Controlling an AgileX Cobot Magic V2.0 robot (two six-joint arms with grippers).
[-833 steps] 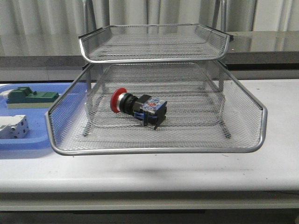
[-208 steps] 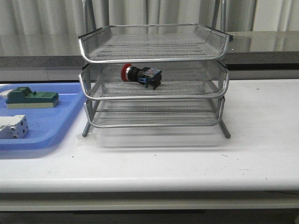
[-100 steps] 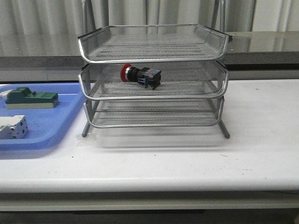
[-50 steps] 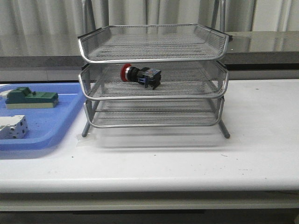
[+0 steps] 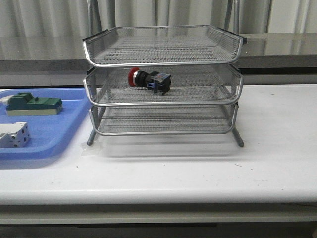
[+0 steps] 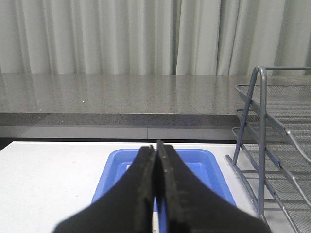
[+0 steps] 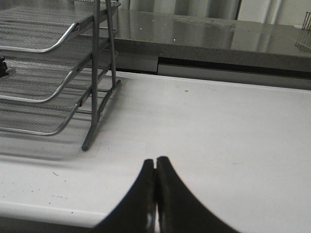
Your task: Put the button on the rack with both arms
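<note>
Grey curtains hang behind a white table [image 5: 198,168]. On it stands the rack [image 5: 163,64], a blue tray [image 5: 54,134] just beside it. The button [image 5: 149,80] lies in the rack's middle tier, long axis crosswise, red cap toward the tray. Both grippers, left [image 6: 155,160] and right [image 7: 155,174], are pressed closed and empty, well clear of the rack; the left looks nearer the button. The placing looks done.

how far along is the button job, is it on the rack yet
Done: the red-capped push-button switch lies on its side in the middle tier of the three-tier silver wire-mesh rack, and that tier sits pushed in under the top one. In hand: nothing. The left gripper and right gripper are both shut and empty, away from the rack. Left: nothing visible; the placement looks complete.
</note>
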